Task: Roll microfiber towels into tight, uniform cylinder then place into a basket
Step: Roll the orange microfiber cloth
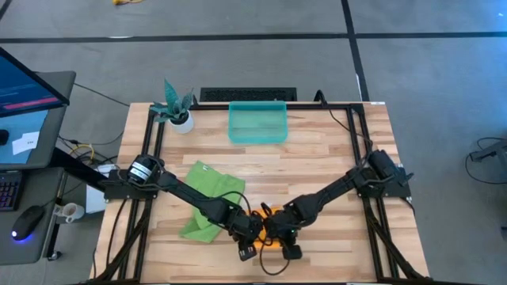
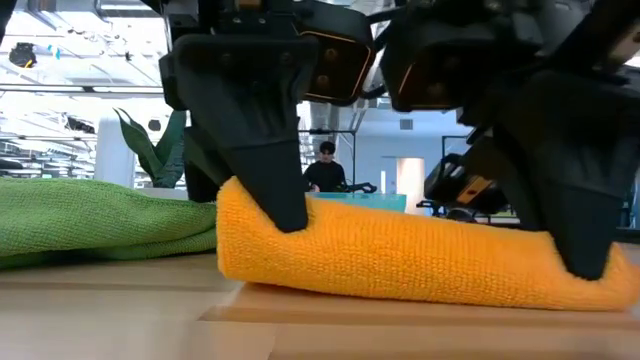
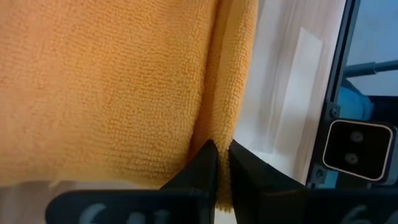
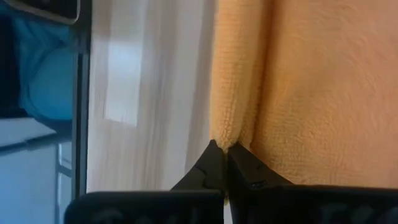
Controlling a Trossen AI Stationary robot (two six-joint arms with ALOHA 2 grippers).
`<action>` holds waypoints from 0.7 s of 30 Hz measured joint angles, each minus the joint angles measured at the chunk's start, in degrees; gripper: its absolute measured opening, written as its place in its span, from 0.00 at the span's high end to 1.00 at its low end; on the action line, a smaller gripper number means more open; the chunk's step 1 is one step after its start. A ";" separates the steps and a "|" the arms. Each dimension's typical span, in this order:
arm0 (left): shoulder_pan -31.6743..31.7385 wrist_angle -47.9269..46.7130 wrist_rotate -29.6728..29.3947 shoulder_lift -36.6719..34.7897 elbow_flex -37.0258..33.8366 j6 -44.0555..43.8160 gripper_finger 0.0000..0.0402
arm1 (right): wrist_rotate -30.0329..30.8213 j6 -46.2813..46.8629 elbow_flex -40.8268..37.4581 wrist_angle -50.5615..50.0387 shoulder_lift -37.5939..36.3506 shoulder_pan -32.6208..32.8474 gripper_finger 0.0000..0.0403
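Pinched at both ends, orange towel (image 2: 400,262) lies crosswise.

A potted plant (image 1: 176,109) stands on the wooden table (image 1: 333,158)'s far-left corner.

The orange towel (image 2: 400,260) is showing a nubby, matt cloth pile. The table (image 1: 333,158) is looking like pale, smooth wood, and the basket (image 1: 258,123) is probably glossy translucent plastic.
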 joint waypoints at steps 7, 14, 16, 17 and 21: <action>-0.09 -1.06 -0.18 0.00 -0.03 1.16 0.92 | -0.55 0.80 -0.17 0.61 0.04 -0.39 0.98; -0.30 -3.60 0.00 -0.02 -0.17 6.58 0.80 | -1.71 1.30 -0.25 0.33 0.07 -0.37 0.95; -0.30 -4.46 0.59 -0.02 -0.17 8.19 0.77 | -1.73 1.30 -0.25 0.35 0.07 -0.37 0.96; -0.30 -5.01 1.00 -0.02 -0.17 8.83 0.75 | -1.70 1.30 -0.25 0.40 0.07 -0.39 0.97; -0.61 -5.75 0.85 -0.02 -0.17 12.03 0.74 | -1.63 1.28 -0.25 0.48 0.07 -0.39 0.97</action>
